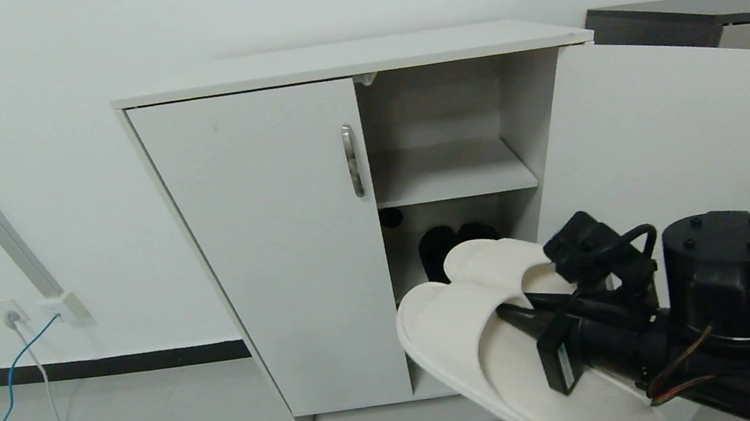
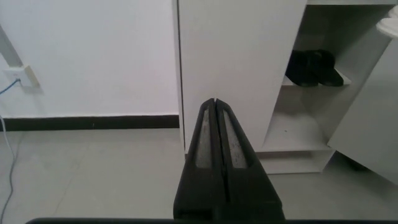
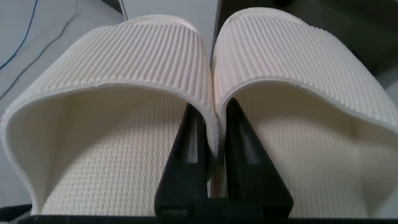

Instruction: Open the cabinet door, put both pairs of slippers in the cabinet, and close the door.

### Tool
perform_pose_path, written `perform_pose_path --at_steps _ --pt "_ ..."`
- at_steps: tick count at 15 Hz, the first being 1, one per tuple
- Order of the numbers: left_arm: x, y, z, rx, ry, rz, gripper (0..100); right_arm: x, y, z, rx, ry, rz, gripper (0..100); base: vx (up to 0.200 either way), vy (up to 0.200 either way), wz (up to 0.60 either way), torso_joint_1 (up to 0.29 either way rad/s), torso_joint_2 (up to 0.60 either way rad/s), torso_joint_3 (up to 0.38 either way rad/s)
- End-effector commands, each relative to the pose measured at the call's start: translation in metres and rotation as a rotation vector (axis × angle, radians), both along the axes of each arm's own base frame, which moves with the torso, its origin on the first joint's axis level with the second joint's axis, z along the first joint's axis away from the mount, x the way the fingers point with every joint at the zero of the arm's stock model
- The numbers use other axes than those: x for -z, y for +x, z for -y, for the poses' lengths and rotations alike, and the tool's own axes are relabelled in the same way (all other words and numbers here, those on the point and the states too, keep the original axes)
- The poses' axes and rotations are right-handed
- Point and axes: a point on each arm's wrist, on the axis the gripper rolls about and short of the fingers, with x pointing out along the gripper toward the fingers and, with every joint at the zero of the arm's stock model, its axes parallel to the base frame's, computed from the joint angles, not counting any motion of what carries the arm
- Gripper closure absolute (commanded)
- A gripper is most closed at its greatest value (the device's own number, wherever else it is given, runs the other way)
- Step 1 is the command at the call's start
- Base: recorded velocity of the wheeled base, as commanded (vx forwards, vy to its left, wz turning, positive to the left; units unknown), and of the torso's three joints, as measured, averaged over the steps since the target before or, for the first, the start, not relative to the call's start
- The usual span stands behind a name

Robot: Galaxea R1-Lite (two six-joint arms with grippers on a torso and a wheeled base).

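Note:
The white cabinet (image 1: pixel 265 254) stands against the wall with its right door (image 1: pixel 685 141) swung open and its left door shut. A pair of black slippers (image 1: pixel 449 248) rests on a lower shelf inside, and the black slippers (image 2: pixel 314 67) also appear in the left wrist view. My right gripper (image 1: pixel 515 311) is shut on the inner edges of a pair of white slippers (image 1: pixel 475 313), held side by side in front of the open compartment. The white slippers (image 3: pixel 155 81) flank the right gripper (image 3: pixel 210 118). My left gripper (image 2: pixel 214 107) is shut and holds nothing, low in front of the cabinet.
The cabinet's upper shelf (image 1: pixel 454 182) is bare. A metal handle (image 1: pixel 352 161) sits on the shut left door. Cables (image 1: pixel 9 403) run from wall sockets down to the grey floor on the left. A dark counter (image 1: pixel 704 15) stands behind the open door.

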Motion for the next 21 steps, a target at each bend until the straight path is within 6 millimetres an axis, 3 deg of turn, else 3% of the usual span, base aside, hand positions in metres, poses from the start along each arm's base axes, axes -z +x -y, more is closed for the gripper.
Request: perform_pose_path --at_steps 1,2,4,6,11,16,21 --pt "0.000 0.000 0.000 -0.002 -0.001 0.001 100 -0.003 0.005 -0.010 0.043 0.016 -0.003 100 0.000 0.000 0.00 0.000 0.00 0.000" --pt "0.000 0.000 0.000 -0.001 -0.001 0.001 100 -0.004 0.006 -0.015 0.077 0.016 -0.004 100 0.000 0.000 0.00 0.000 0.00 0.000" --pt "0.000 0.000 0.000 -0.002 -0.001 0.001 100 -0.007 0.012 -0.048 0.282 0.038 -0.021 100 0.000 0.000 0.00 0.000 0.00 0.000" --pt "0.000 0.000 0.000 0.001 0.001 0.001 100 -0.010 0.019 -0.067 0.395 0.051 -0.046 100 0.000 0.000 0.00 0.000 0.00 0.000" --pt "0.000 0.000 0.000 0.001 0.001 0.001 100 -0.022 0.047 -0.101 0.628 0.079 -0.069 100 0.000 0.000 0.00 0.000 0.00 0.000" --pt "0.000 0.000 0.000 -0.001 0.002 0.001 100 -0.036 0.071 -0.097 0.684 0.064 -0.039 100 0.000 0.000 0.00 0.000 0.00 0.000" --pt "0.000 0.000 0.000 -0.001 0.002 0.001 100 -0.039 0.073 -0.097 0.685 0.069 -0.033 100 0.040 0.000 0.00 0.000 0.00 0.000"
